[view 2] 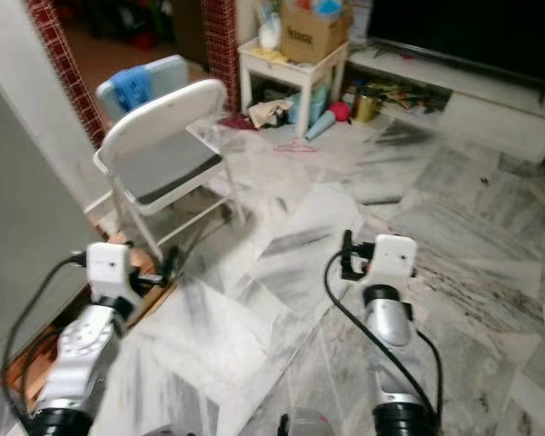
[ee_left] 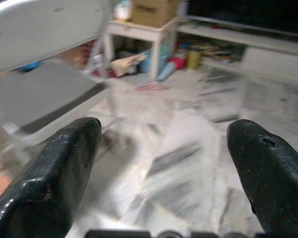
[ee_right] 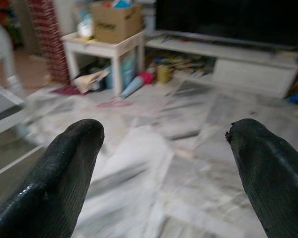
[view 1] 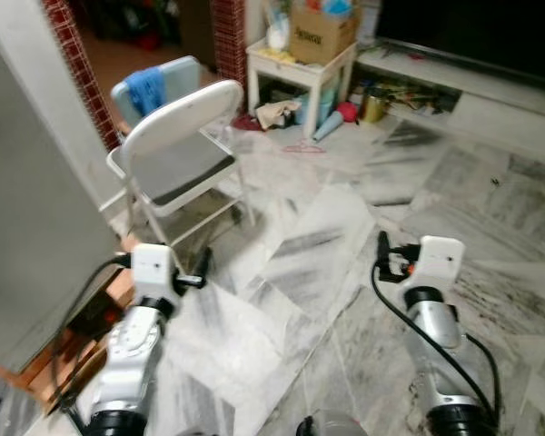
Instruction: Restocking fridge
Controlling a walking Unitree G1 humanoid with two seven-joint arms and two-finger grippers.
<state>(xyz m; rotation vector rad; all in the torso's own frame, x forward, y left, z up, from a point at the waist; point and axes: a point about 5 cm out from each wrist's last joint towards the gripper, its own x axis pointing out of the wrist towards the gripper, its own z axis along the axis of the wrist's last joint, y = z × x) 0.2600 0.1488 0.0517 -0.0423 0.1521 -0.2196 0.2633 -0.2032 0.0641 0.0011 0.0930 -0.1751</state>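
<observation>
Left end effector (ee_left: 161, 148): fingers wide apart, empty, held above marble floor (view 1: 327, 263), pointed toward folding chair (view 1: 177, 145). Right end effector (ee_right: 164, 148): fingers wide apart, empty, held above same floor, pointed toward small white surface (ee_right: 102, 44) and TV stand (ee_right: 238, 59).

Eye views: both silver arms raised forward, left arm just beside grey fridge side (view 1: 36, 218) at left edge; blue cloth (view 1: 147, 88) draped on second chair behind the first; red brick pillar (view 1: 73, 64) beyond.

Right wrist view: dark TV screen (ee_right: 228, 20) above stand. Left wrist view: chair seat close, blurred.

Cardboard box (view 1: 320, 32) on white surface: printing on front panel present, too blurred to read. Pink hanger (view 1: 300, 147) on floor near surface legs. No stock item identifiable for fridge.
</observation>
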